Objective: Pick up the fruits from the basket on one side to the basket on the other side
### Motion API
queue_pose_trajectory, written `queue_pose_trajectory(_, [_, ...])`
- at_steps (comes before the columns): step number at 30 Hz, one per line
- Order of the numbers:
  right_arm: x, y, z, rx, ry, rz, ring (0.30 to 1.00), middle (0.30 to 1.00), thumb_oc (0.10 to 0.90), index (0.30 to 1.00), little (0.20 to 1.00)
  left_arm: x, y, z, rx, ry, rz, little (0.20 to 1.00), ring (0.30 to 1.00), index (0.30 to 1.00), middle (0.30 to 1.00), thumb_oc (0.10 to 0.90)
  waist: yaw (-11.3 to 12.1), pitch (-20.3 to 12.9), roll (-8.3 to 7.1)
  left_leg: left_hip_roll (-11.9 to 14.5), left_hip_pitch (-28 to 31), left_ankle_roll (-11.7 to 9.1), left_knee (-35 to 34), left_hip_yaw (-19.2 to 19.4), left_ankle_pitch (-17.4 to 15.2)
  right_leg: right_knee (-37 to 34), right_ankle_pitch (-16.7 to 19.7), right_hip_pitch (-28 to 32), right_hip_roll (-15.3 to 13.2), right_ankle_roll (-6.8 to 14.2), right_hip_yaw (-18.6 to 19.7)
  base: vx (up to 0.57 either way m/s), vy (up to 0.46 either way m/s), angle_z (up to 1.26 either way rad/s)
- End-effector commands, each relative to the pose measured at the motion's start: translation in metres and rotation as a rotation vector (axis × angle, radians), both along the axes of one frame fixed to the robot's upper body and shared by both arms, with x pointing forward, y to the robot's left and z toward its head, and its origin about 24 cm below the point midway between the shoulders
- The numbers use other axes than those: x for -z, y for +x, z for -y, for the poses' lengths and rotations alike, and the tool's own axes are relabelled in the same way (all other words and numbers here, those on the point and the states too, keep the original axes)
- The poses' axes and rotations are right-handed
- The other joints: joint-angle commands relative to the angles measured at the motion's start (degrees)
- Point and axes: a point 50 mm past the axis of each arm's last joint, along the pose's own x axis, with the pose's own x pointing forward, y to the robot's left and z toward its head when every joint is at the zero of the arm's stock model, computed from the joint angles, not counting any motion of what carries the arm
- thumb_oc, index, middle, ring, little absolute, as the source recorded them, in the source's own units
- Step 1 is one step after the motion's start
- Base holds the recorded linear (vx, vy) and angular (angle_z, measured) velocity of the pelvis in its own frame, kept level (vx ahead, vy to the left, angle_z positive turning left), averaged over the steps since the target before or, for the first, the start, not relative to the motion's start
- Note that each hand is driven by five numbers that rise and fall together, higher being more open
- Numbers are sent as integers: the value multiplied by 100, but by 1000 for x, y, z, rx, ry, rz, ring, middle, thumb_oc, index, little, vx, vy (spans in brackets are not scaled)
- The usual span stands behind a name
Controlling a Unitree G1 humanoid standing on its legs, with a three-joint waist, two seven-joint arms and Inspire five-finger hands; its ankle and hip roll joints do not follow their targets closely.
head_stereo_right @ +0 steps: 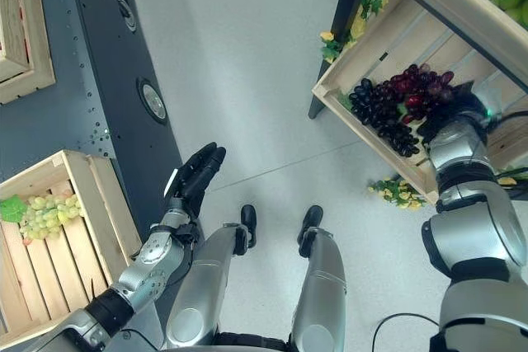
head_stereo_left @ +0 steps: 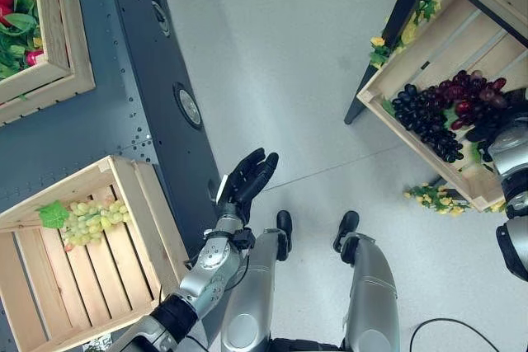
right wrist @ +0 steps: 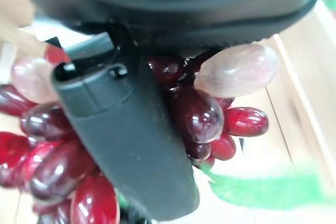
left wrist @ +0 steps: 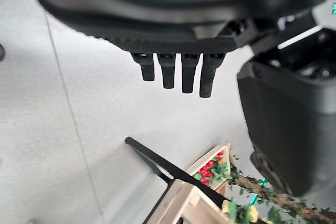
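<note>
Red grapes (right wrist: 199, 114), pinched against the right hand (right wrist: 126, 145) in the crate (head_stereo_left: 429, 47) at two o'clock, are already held and about to be released; left hand (head_stereo_left: 247, 180) idle, spread.

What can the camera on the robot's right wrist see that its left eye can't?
The right wrist view shows the right hand pressed into the red grapes, thumb across them. The left eye view shows the left hand open over the floor, green grapes in the near crate, and black grapes. Both show the red grapes.
</note>
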Motion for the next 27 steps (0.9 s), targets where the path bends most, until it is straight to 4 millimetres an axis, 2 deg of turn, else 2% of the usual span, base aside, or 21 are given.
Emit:
queue_pose_trajectory(1, [-91,-21,13,95,-231,274,900,900,800,900,900,-29,-6,7,26,-74,181,900,900,900,900,800,32,-87,17,-35,254,-24,-158,153,-624,48,-425,271,53,7,-126,0,0,0])
queue_pose_trajectory(9, [-103,-28,13,156,-336,386,900,900,800,900,900,-30,-8,7,34,-84,185,900,900,900,900,800,41,-87,73,-66,265,-20,-178,151,-640,-2,-440,303,39,-4,-139,0,0,0])
queue_pose_trajectory(10, [-106,-29,12,153,-358,400,300,300,400,300,300,-30,-8,7,35,-86,184,900,900,900,900,800,37,-87,80,-69,258,-21,-158,151,-649,12,-445,298,34,-5,-138,0,0,0])
queue_pose_trajectory(14, [-110,-31,13,156,-379,394,300,300,400,300,300,-30,-9,6,35,-93,185,900,900,900,900,800,14,-87,100,-74,222,-32,-137,159,-647,26,-452,255,31,-9,-114,0,0,0])
queue_pose_trajectory(15, [-108,-32,15,162,-365,378,900,900,800,900,900,-30,-10,7,35,-93,186,900,900,900,900,800,11,-87,102,-72,221,-32,-142,160,-645,21,-449,253,32,-10,-110,0,0,0])
queue_pose_trajectory(23, [-98,-29,20,175,-278,313,900,900,800,900,900,-31,-9,7,40,-89,184,900,900,900,900,800,46,-87,97,-75,234,-29,-160,156,-640,18,-454,262,37,-25,-121,0,0,0])
queue_pose_trajectory(24, [-98,-29,20,171,-262,316,900,900,800,900,900,-30,-9,7,40,-88,184,900,900,900,900,800,48,-87,97,-75,235,-28,-163,156,-638,14,-452,264,37,-25,-122,0,0,0])
queue_pose_trajectory(25, [-94,-27,22,144,-147,356,900,900,800,900,900,-31,-9,8,41,-88,185,900,900,900,900,800,50,-87,101,-80,244,-28,-182,155,-633,-1,-452,271,40,-28,-126,0,0,0])
queue_pose_trajectory(27, [-94,-26,18,122,-152,374,900,900,800,900,900,-30,-9,8,39,-89,183,900,900,900,900,800,46,-87,106,-80,265,-32,-196,161,-636,1,-460,277,46,-34,-115,0,0,0])
